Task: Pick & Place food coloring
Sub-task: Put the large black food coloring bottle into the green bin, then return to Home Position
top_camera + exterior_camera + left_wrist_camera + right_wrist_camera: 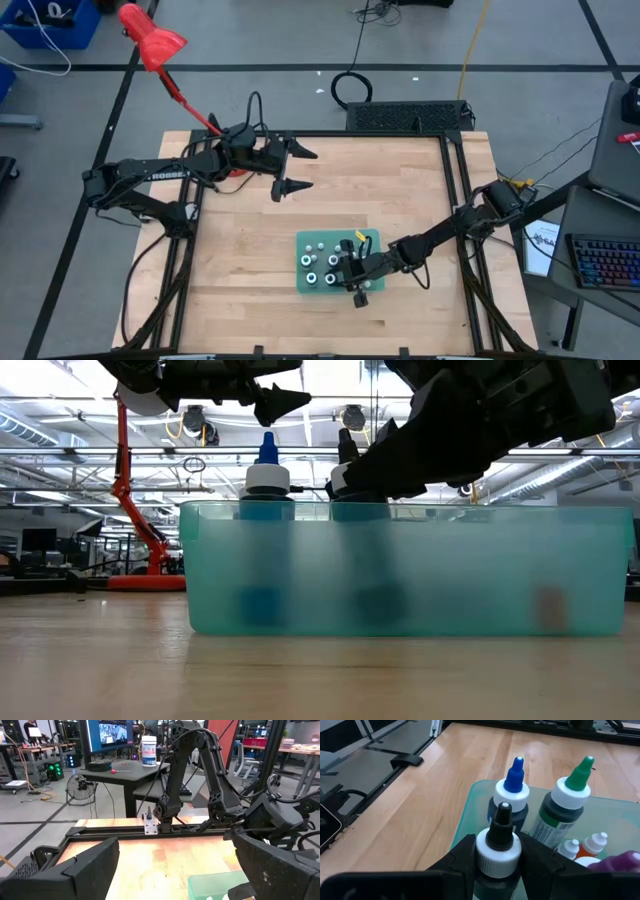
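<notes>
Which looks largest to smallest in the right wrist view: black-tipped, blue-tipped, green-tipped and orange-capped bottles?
1. Black-tipped bottle, though it sits nearest the camera, in the right claw.
2. Green-tipped bottle and blue-tipped bottle: alike.
3. Orange-capped bottle.

grey floor with dark tape lines, desk holding monitor, floor fan.

From my station I note a wooden table with a black frame. On the table near its far-left corner stands a red lamp. A keyboard sits at the right on a side desk. A dark desk beyond carries a white tub and a monitor.
</notes>
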Tool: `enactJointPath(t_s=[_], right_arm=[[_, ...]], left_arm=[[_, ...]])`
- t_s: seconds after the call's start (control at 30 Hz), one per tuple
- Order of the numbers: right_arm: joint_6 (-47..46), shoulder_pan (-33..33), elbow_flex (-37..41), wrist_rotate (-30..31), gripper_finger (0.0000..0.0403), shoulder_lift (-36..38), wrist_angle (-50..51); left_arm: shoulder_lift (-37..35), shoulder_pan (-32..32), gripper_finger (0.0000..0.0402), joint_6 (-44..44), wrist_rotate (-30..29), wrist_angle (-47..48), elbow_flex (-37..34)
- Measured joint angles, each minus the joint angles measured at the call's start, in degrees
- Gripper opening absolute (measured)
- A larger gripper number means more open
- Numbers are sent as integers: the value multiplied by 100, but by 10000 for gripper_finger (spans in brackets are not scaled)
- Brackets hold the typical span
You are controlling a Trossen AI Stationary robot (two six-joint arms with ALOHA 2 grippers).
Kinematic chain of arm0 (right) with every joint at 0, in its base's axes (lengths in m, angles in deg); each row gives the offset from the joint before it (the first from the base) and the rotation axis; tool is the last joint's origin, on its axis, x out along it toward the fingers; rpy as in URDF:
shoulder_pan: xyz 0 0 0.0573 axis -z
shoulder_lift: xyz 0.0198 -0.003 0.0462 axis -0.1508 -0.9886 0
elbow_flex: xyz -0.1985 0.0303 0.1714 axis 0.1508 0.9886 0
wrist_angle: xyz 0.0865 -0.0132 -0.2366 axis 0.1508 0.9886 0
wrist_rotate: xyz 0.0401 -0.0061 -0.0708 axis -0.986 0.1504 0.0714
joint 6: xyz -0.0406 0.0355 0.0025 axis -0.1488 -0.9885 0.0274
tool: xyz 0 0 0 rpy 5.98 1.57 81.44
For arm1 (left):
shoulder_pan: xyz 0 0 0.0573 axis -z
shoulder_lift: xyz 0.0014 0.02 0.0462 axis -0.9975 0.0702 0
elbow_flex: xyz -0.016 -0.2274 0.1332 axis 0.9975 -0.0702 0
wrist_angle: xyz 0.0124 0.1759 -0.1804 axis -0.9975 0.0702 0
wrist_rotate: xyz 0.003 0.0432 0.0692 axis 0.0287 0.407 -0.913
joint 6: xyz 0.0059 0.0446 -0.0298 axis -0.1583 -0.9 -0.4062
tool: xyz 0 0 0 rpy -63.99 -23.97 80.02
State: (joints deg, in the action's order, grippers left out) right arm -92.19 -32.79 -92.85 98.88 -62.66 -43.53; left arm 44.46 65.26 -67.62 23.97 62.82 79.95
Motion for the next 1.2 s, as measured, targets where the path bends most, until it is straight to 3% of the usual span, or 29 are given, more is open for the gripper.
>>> enactJointPath(t_s=[0.07,0.27,0.4,0.6,0.83,0.97,1.2], right_arm=[[0,0,0,-2,111,1,0],[-370,0,7,-2,237,47,16],[-427,-26,11,-2,280,226,54],[-264,-75,7,20,279,934,474],[-395,-149,5,185,261,2763,2820],[-615,-227,476,543,258,3869,3123],[411,-302,2151,630,264,6150,2514]], left_arm=[[0,0,395,2,0,-2,0],[0,0,395,0,0,-4,0],[0,3,395,-2,2,-7,0],[0,22,395,-3,82,-9,0],[-287,114,395,-449,651,749,-115],[-815,285,395,-830,489,603,-835],[-2488,144,395,-359,254,-1006,-2808]])
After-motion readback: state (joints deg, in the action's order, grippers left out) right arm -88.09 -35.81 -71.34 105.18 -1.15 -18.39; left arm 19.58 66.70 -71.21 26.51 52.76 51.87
